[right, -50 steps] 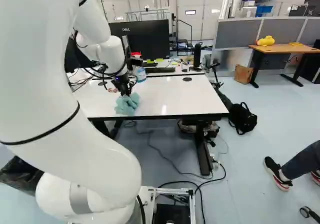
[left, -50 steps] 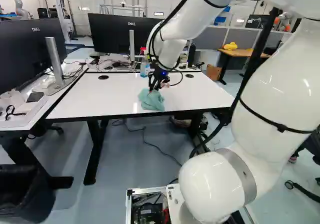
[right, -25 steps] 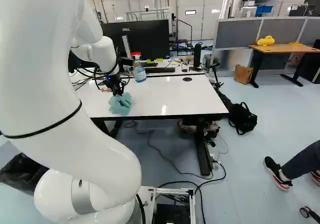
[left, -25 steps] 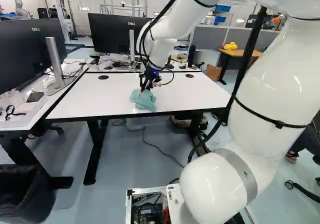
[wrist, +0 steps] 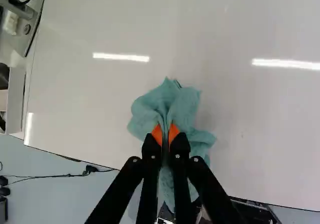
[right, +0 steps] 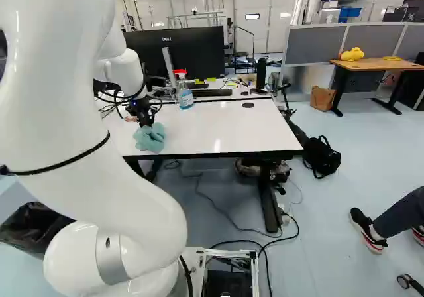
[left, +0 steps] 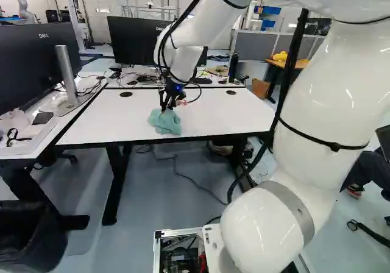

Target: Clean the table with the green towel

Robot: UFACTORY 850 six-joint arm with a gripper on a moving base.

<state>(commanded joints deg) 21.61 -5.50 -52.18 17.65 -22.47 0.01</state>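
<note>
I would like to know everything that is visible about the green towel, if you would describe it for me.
The green towel is a pale blue-green cloth, soft-looking and bunched into loose, uneven folds. The gripper pinches a raised fold between its orange pads; the rest spreads around the fingertips, with a part reaching back beneath the fingers. It lies on the glossy white table, close to the edge nearest the base.
</note>
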